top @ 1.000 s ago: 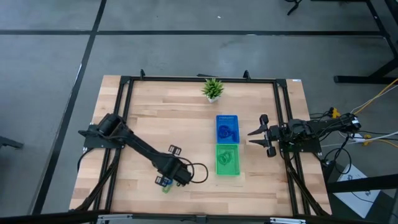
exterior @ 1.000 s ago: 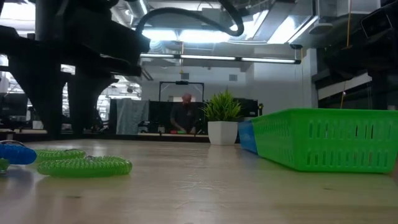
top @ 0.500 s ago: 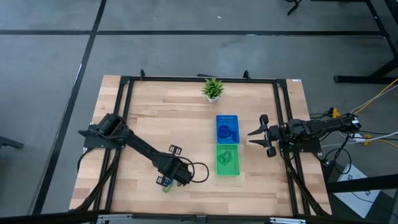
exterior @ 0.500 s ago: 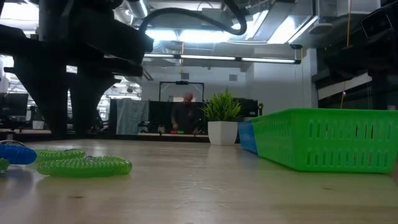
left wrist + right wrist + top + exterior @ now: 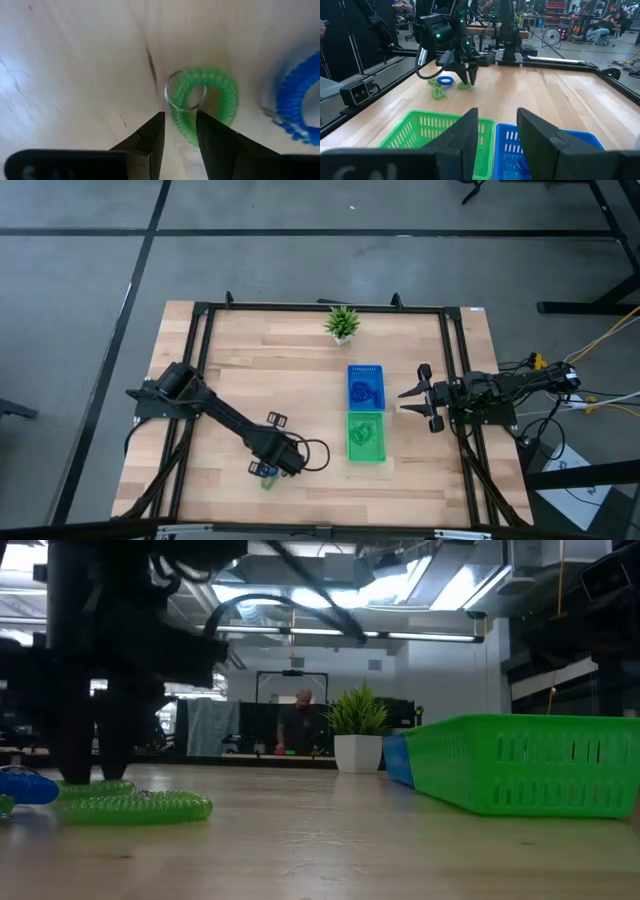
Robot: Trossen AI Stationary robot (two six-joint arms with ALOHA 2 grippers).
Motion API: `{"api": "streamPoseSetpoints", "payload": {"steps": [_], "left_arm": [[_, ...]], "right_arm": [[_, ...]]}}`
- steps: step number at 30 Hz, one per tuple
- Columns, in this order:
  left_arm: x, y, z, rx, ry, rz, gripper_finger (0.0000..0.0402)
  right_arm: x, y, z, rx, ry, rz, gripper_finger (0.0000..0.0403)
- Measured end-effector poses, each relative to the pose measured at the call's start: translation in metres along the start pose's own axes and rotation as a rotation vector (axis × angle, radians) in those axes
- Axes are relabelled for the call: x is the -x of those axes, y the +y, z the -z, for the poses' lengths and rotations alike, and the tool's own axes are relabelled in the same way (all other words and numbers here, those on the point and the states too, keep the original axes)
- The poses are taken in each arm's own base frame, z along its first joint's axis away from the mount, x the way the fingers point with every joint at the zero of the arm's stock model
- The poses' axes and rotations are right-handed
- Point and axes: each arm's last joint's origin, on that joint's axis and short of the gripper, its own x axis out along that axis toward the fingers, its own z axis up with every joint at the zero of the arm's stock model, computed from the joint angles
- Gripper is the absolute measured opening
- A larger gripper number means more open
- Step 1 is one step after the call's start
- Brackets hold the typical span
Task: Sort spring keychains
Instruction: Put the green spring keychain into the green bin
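High view: the left gripper [image 5: 264,471] works at about 7 o'clock on the table [image 5: 270,360], while the right gripper [image 5: 412,396] waits at 3 o'clock beside the trays.
Left gripper: its fingers stand partly apart, straddling one side of a green spring keychain [image 5: 202,102] that lies flat on the wood; nothing is clamped yet. This placement looks meant for a pinch across the coil.
Right gripper: open and holding nothing, parked clear of the pick.
Loose keychains: a blue spring keychain [image 5: 297,107] lies just beside the green one, and a second green keychain [image 5: 438,93] lies near both.
Trays: the blue tray [image 5: 365,386] sits at 12 o'clock of the green tray [image 5: 366,437], the two touching, right of centre; each seems to hold coils of its own colour, though they are too small to count.
Reason for layout: colour-matched trays side by side keep each drop short.
Step in hand: likely closing on the green coil for the green tray.
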Motion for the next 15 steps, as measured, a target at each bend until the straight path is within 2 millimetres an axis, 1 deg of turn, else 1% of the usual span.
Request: {"api": "streamPoseSetpoints", "payload": {"steps": [7, 11, 13, 15], "left_arm": [[-0.013, 0.003, 0.005, 0.034, -0.013, 0.016, 0.0121], [-0.016, 0.008, 0.004, 0.044, -0.016, 0.018, 0.0126], [-0.017, 0.012, 0.003, 0.058, -0.014, 0.022, 0.0118], [-0.018, 0.016, 0.002, 0.072, -0.01, 0.042, 0.0098]], "right_arm": [[0.0, 0.0, 0.0, 0.0, 0.0, 0.0, 0.0136], [0.0, 0.0, 0.0, 0.0, 0.001, 0.0, 0.0136], [0.0, 0.0, 0.0, 0.0, 0.0, 0.0, 0.0136], [0.0, 0.0, 0.0, 0.0, 0.0, 0.0, 0.0136]]}}
